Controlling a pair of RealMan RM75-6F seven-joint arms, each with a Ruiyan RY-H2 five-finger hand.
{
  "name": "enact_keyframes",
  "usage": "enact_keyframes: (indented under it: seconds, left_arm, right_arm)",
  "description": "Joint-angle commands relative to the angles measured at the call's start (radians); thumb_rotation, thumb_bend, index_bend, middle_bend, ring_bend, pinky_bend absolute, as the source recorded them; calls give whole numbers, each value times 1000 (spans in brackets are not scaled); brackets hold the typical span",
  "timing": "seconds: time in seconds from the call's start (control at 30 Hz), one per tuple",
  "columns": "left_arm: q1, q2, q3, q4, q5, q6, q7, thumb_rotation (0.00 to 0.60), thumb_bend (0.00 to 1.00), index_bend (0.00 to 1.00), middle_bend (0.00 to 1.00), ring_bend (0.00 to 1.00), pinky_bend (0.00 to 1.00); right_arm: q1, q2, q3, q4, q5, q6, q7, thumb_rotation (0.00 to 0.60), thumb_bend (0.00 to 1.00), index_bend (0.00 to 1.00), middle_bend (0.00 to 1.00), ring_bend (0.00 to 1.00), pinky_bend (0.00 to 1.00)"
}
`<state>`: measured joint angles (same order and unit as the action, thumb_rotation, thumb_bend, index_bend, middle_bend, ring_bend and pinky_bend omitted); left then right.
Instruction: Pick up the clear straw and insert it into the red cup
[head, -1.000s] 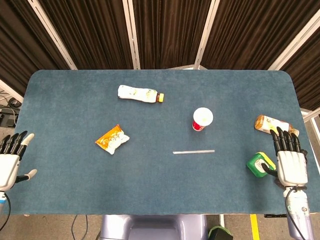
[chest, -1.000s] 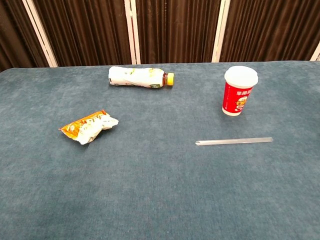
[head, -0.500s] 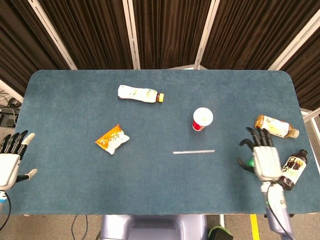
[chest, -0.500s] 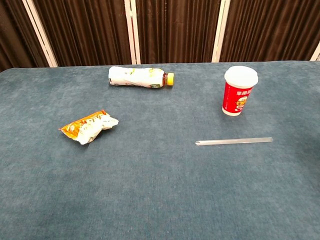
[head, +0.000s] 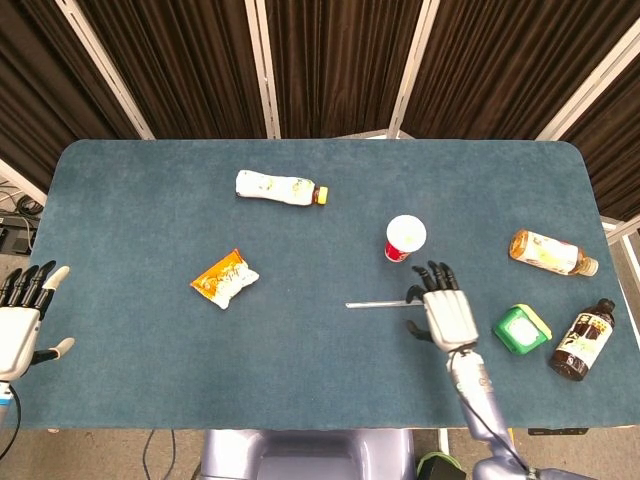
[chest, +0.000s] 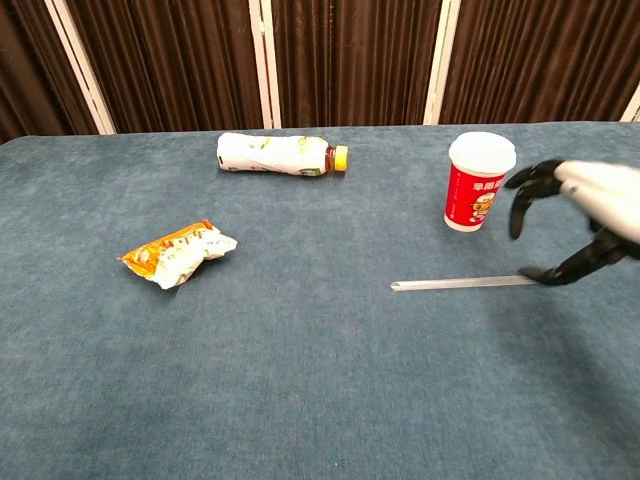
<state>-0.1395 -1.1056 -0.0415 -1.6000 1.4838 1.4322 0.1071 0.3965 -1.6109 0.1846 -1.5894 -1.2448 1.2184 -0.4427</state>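
Observation:
The clear straw (head: 380, 303) (chest: 455, 284) lies flat on the blue table, a little in front of the red cup (head: 404, 240) (chest: 478, 182), which stands upright with a white lid. My right hand (head: 444, 311) (chest: 585, 215) hovers over the straw's right end with its fingers spread and nothing in it. The thumb tip sits close to that end of the straw. My left hand (head: 20, 318) stays open at the table's left edge, far from both, and shows only in the head view.
A white-labelled bottle (head: 281, 188) (chest: 282, 155) lies at the back. An orange snack bag (head: 225, 279) (chest: 177, 252) lies at the left. At the right lie a tea bottle (head: 549, 252), a green box (head: 521, 328) and a dark bottle (head: 579, 341).
My right hand has swept left from the table's right edge, past the green box, to the straw's right end, and now shows in the chest view. The left hand barely moved.

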Motion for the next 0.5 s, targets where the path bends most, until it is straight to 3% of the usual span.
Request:
enact_keyframes:
  seconds: [0.03, 0.17, 0.3, 0.5]
  left_arm:
    - [0, 0, 0, 1, 0, 0, -1, 600, 79, 0, 0, 0, 0]
    - [-1, 0, 0, 1, 0, -1, -1, 600, 78, 0, 0, 0, 0]
    - [-1, 0, 0, 1, 0, -1, -1, 600, 78, 0, 0, 0, 0]
    - [-2, 1, 0, 1, -1, -2, -2, 600, 80, 0, 0, 0, 0]
  right_arm:
    - [22, -55, -8, 48, 28, -24, -14, 600, 242, 483, 160, 0, 0]
    - [36, -93, -3, 88, 39, -34, -14, 600, 253, 500, 213, 3, 2]
    - [48, -127, 7, 136, 35, -24, -9, 600, 271, 517, 318, 79, 127]
    - [64, -162, 22, 195, 43, -29, 9, 600, 272, 517, 392, 172, 217]
